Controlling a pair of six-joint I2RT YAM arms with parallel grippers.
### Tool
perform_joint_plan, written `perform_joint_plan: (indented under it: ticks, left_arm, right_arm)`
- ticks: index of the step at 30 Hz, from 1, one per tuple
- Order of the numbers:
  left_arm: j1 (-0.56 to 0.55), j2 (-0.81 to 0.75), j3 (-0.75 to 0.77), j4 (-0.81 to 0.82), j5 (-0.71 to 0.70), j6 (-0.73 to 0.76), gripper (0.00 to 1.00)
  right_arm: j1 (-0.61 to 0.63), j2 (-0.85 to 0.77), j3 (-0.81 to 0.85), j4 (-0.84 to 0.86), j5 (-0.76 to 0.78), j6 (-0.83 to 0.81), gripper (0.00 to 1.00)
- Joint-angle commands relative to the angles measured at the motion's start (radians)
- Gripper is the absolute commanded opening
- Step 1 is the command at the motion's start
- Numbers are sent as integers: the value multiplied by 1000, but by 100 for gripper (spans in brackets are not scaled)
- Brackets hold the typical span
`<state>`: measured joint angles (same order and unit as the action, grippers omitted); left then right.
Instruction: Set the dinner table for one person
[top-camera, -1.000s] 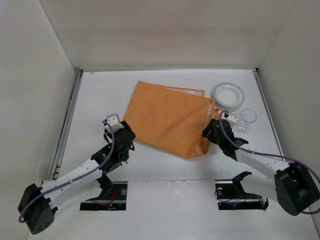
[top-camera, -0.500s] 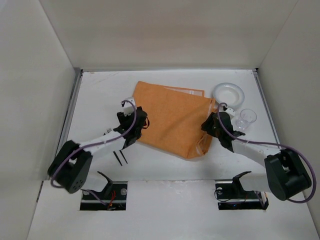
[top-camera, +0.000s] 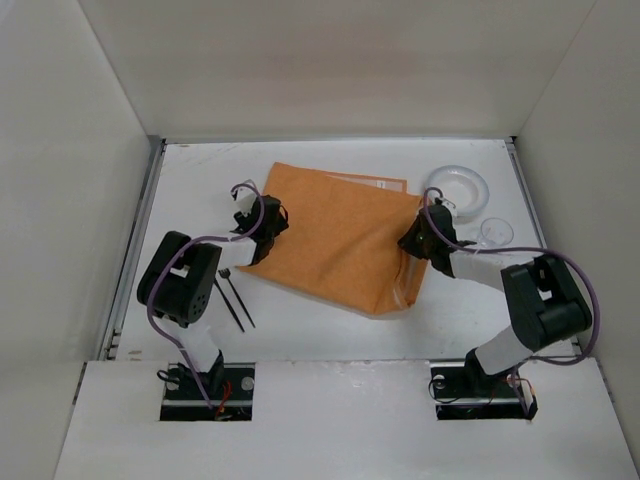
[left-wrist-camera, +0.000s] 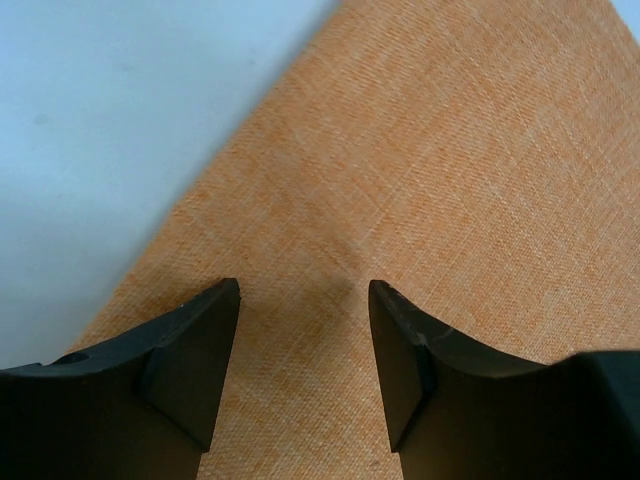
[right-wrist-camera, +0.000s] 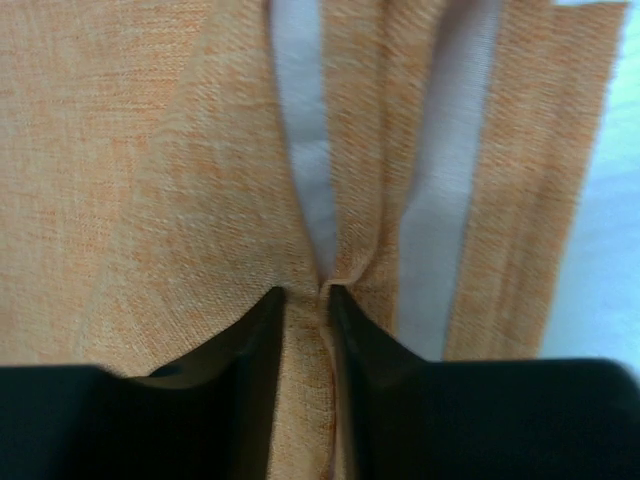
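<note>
Now, left gripper (left-wrist-camera: 305, 300): jaws apart, over the orange placemat's (top-camera: 335, 235) left edge.
Right gripper (right-wrist-camera: 305, 293): I read it pinching a fold at the placemat's right edge.
Dinner table (top-camera: 190, 180): beneath; placemat lies skewed between both arms.

- Two thin dark utensils (top-camera: 232, 300) on the counter (top-camera: 190, 190) include a fork.
- In the top view, the right hand (top-camera: 414, 238) covers the right edge of the orange cloth (top-camera: 330, 240); its fingertips are hidden there.
- That wrist overlaps the near rim of the white plate (top-camera: 462, 178).
- The right wrist view is blurred.
- In the left wrist view, the cloth runs off the top and right edges.
</note>
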<state>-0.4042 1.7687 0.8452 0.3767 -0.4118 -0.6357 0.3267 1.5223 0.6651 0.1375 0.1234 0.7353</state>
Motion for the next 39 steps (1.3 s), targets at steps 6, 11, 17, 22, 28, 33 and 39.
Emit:
perform_joint_plan:
  ticks: [6,11,17,22,28,33,39]
  left_arm:
    - [78,-169,-181,-18,-62,-116,53]
    - [75,-225,-215,-22,-116,-108,53]
    - [61,-235,-224,-13,-111,-111,54]
    - [52,-284,-206,-21,-116,-84,57]
    - [51,-314,-216,-35,-159,-47,61]
    - [34,-289,-225,-62,-151,-7,65]
    - [14,-241,-236,-73,-163,-10,65]
  right_arm:
    - [4,150,241,93,-125,-11,12]
    - [5,64,226,16,-61,-22,7]
    - [-50,-138,-20,-21,39,10,4]
    - [-82,-306,-143,-78,114,38,6]
    - [-78,-355,-130,-144,162,19,27]
    - [-41,-367,-133,-176,162,-1,58]
    - [-19,-291,-136,-153,56,44,61]
